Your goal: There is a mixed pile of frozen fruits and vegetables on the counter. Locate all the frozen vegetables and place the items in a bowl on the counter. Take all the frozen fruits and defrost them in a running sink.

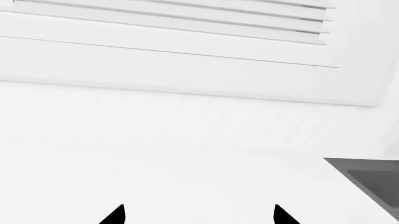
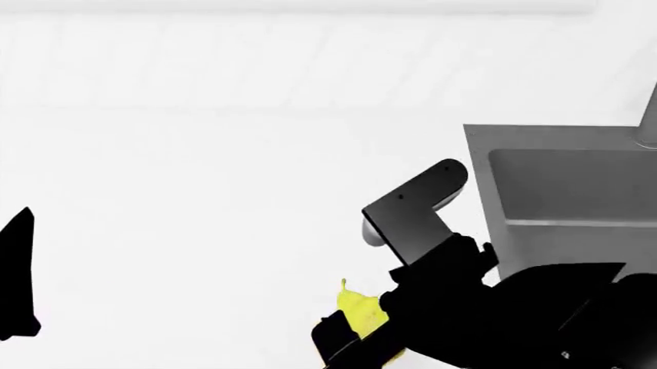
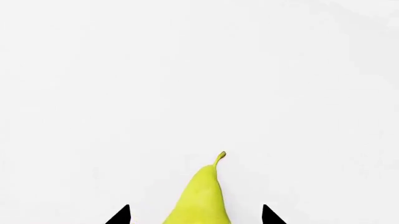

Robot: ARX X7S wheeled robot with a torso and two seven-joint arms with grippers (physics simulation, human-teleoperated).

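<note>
A yellow pear (image 3: pixel 201 196), one of the frozen fruits, lies on the white counter (image 3: pixel 199 70) with its stem pointing away from the wrist. My right gripper (image 3: pixel 195 215) is open, one fingertip on each side of the pear with a gap to it on both sides. The head view shows the pear (image 2: pixel 359 310) low in the picture, partly hidden by the right arm (image 2: pixel 431 231). My left gripper (image 1: pixel 199 215) is open over bare counter with nothing between its fingers. The dark grey sink (image 2: pixel 575 200) sits to the right of the pear. The bowl and the frozen vegetables are out of view.
A corner of the sink (image 1: pixel 374 179) appears in the left wrist view, below a white louvred window (image 1: pixel 187 18) on the back wall. A piece of the grey faucet (image 2: pixel 648 115) shows at the right edge. The left arm (image 2: pixel 15 277) is at the far left.
</note>
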